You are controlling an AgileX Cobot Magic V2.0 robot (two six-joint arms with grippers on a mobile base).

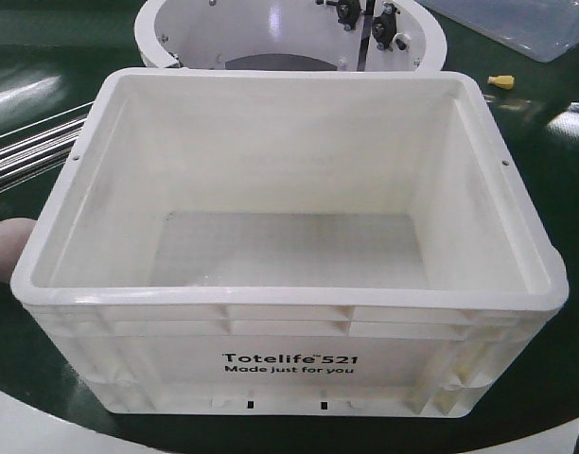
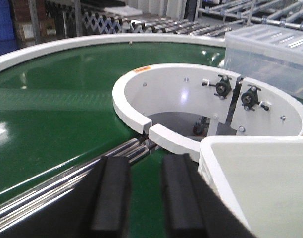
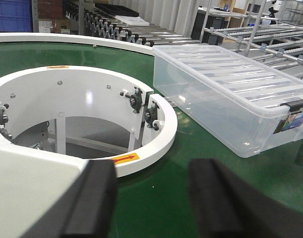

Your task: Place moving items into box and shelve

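The left gripper (image 2: 145,198), part-open, and the right gripper (image 3: 154,203), spread wide, are hovering empty with the white crate (image 1: 289,295) between them, likely readying for the reddish ball (image 1: 8,248) outside its left wall and the yellow object (image 1: 500,81) beyond.

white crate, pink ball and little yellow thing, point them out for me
white crate (image 1: 157,359), front view, on its front wall
pink ball (image 1: 8,244), front view, on the part showing left of the crate
yellow thing (image 1: 500,81), front view, on its middle
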